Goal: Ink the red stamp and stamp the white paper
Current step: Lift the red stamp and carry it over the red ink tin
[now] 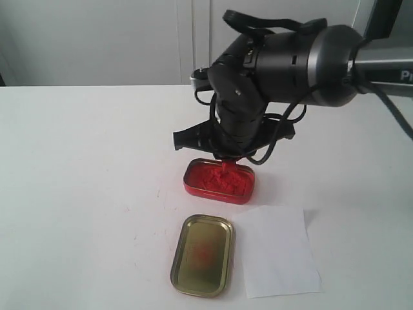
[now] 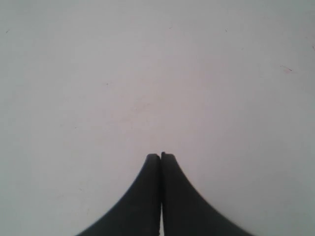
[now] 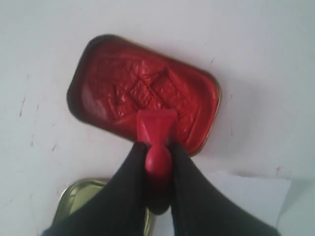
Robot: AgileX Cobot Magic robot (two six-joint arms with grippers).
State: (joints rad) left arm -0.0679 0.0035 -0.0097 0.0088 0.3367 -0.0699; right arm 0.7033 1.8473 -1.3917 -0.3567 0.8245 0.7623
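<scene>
One red stamp [image 3: 156, 129], gripped by the right end effector [image 3: 157, 147], was held over the one red ink tin [image 1: 219, 182], the stamp mostly hidden behind the arm in the exterior view, with one gold lid [image 1: 202, 255] and one white paper [image 1: 277, 250] nearby on the desk [image 1: 77, 194]; the left end effector [image 2: 161, 156] was closed, empty.

The red stamp [image 3: 156, 127] and the square-imprinted ink paste [image 3: 142, 91] are alike red. The gold lid [image 1: 202, 255] is red-smeared, the white paper [image 1: 279, 252] plain.
</scene>
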